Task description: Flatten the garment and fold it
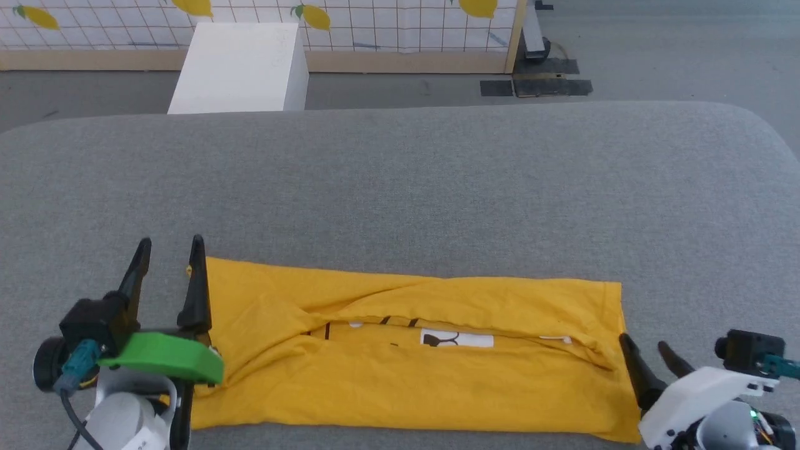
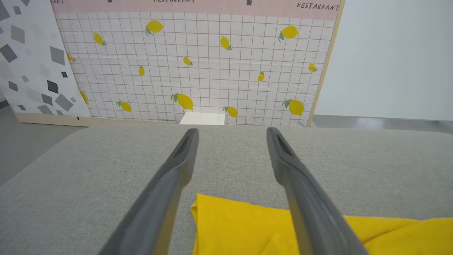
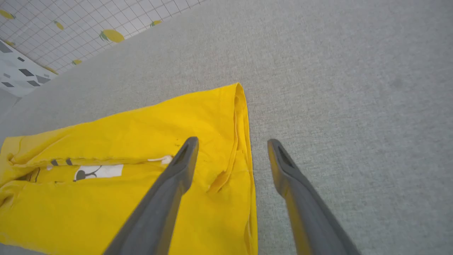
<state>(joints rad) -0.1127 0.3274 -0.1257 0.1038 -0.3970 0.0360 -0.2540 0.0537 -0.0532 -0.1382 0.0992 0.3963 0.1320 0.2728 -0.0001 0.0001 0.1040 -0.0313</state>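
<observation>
Head view: garment (image 1: 412, 350) folded, long axis running left-right.

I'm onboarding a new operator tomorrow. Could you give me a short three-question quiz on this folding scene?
1. True or false: the left end effector and right end effector are both open, gripping nothing.
2. The yellow T-shirt lies: A) in a heap; B) folded into a long band; C) hanging off the edge.
3. Fill in: beyond the grey fabric surface stands a ___ box.
Key: 1 true; 2 B; 3 white.
</observation>
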